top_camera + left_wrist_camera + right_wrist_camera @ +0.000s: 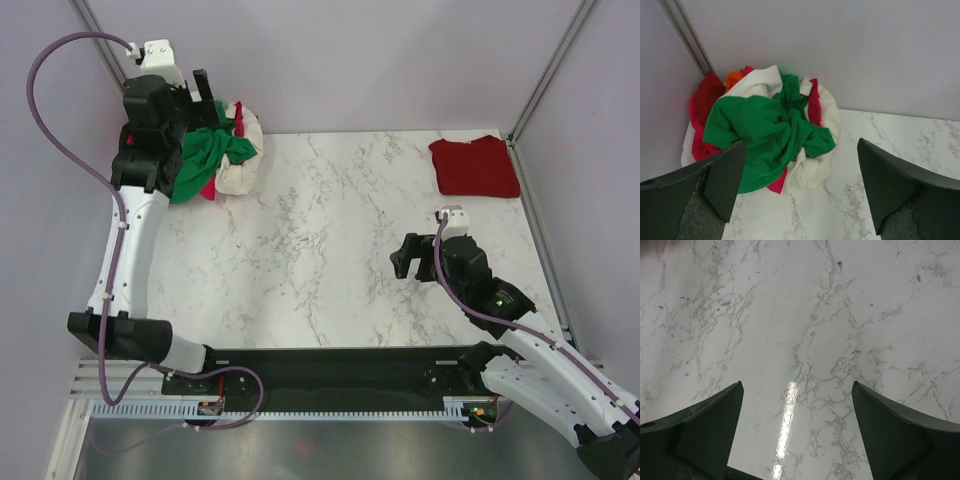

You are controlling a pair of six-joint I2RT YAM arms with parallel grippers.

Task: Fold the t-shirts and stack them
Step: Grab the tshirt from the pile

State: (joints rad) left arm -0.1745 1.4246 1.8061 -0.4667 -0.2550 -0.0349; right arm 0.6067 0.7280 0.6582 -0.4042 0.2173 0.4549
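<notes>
A heap of crumpled t-shirts lies in the table's far left corner. A bright green shirt point(212, 152) point(765, 130) is on top, with a cream-white one point(242, 168) point(812, 172) and a pinkish red one point(208, 190) point(776, 184) under it. Dark red cloth point(707, 97) shows at the heap's left. A folded dark red shirt point(475, 166) lies flat at the far right. My left gripper point(218, 102) point(801, 145) hangs open and empty above the heap. My right gripper point(402, 258) point(797, 385) is open and empty over bare marble right of centre.
The marble table point(330, 250) is boxed in by grey walls at the back and on both sides. Metal posts point(545, 70) stand at the far corners. A bit of orange cloth point(732, 77) shows at the heap's back. A black rail runs along the near edge.
</notes>
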